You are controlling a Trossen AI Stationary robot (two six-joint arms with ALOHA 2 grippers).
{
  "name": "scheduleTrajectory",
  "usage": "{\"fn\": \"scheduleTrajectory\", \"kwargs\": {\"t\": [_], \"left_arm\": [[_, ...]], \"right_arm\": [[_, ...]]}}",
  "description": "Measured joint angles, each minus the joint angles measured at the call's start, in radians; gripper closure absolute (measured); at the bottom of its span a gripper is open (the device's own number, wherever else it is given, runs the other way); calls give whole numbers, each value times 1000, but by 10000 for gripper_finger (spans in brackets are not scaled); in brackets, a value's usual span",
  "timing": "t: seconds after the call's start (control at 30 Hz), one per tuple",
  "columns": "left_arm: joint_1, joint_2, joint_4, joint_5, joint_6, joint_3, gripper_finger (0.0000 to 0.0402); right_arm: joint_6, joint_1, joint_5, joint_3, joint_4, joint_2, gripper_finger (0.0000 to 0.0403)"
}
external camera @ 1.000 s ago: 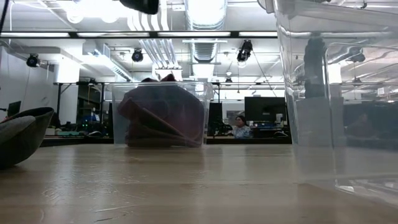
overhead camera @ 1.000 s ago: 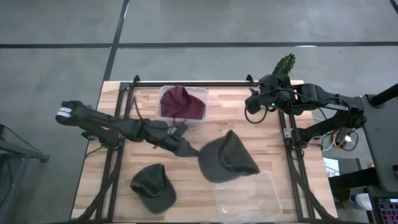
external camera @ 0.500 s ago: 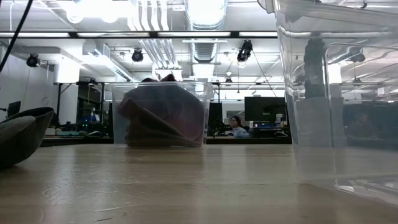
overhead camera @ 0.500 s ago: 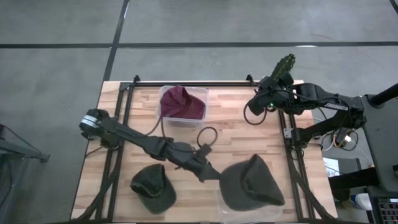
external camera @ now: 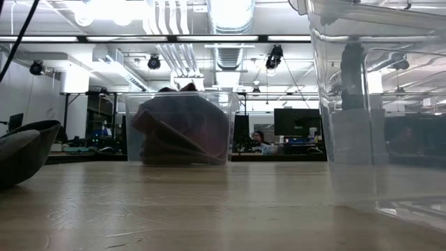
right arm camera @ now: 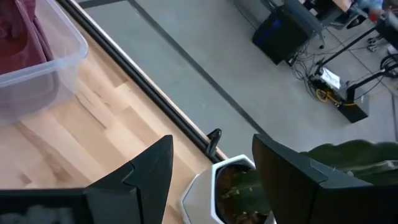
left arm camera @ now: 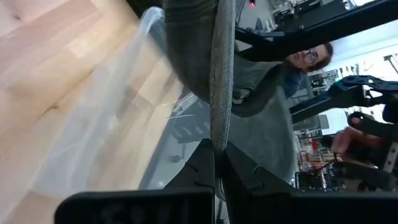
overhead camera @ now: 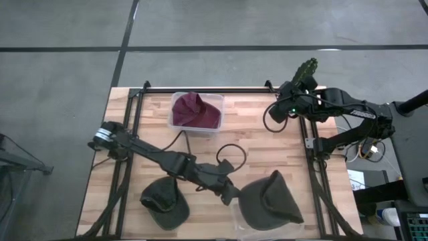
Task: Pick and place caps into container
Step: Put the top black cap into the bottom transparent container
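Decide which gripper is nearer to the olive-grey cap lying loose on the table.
Left. The left gripper is just beside the loose cap, clamping another olive-grey cap; the right gripper waits at the far corner.

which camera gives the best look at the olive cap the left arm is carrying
The high view: the whole olive cap hangs over the clear container, pinched by the left gripper. The left wrist view shows much of it close up; the low and right wrist views miss it.

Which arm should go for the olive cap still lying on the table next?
Left. Its left gripper releases over the near bin, close to that olive cap; the right gripper waits open, far back by the cactus.
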Motion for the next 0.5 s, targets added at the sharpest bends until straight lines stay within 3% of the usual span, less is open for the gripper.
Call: {"fn": "scheduleTrajectory", "kwargs": {"t": [0.5], "left_arm": [[-19,14,-12,15,-58,-4,396]], "right_arm": [[-18,-5,24,1,-3,-1,188]]}}
